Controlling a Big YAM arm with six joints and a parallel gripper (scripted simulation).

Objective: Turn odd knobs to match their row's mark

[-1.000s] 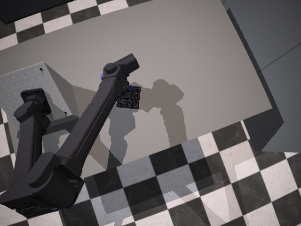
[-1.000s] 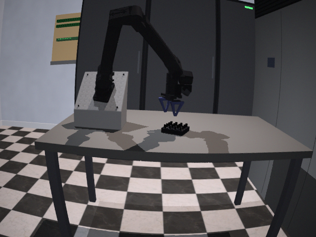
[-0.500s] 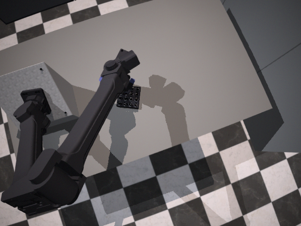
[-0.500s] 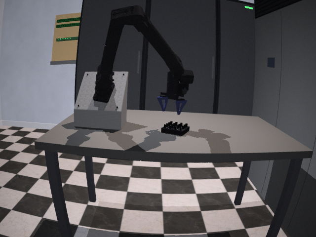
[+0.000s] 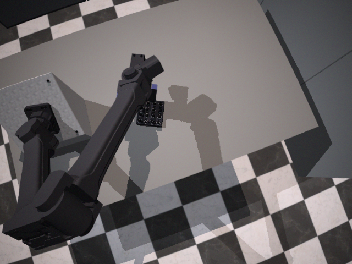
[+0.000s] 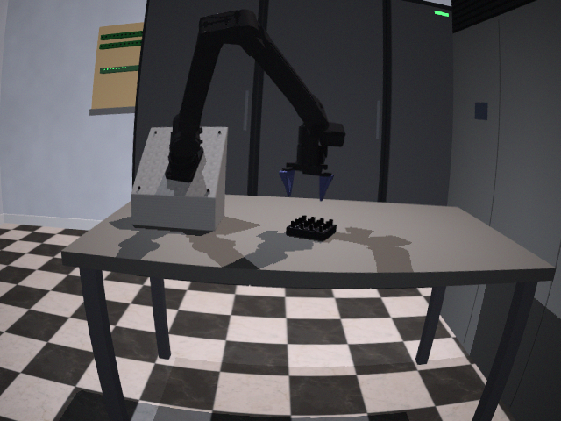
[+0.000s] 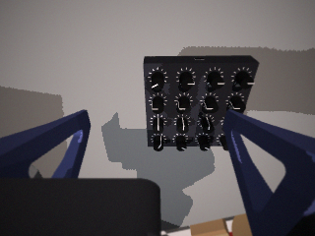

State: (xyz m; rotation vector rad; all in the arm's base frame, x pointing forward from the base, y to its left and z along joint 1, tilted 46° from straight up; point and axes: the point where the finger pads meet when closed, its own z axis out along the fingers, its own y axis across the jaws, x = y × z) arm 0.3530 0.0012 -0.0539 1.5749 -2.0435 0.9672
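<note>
1. Grey wedge mount: cut off at the left edge from the top, whole from the exterior.
2. Gripper: released, fingers wide apart; largely hidden by the arm from the top, both fingers plain from the exterior.
3. Knob box: on the table, lower than the gripper and apart from it; lines readable only from the wrist.
4. Knob A1: line toward lower left in the wrist view, unlike the rightward lines along its row.
5. Right-hand ends of rows C and D: partly hidden behind a finger; C4, D4 pointing unreadable.

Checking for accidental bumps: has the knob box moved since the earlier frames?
No: in the top view the knob box keeps its place relative to the table's edges.
</note>
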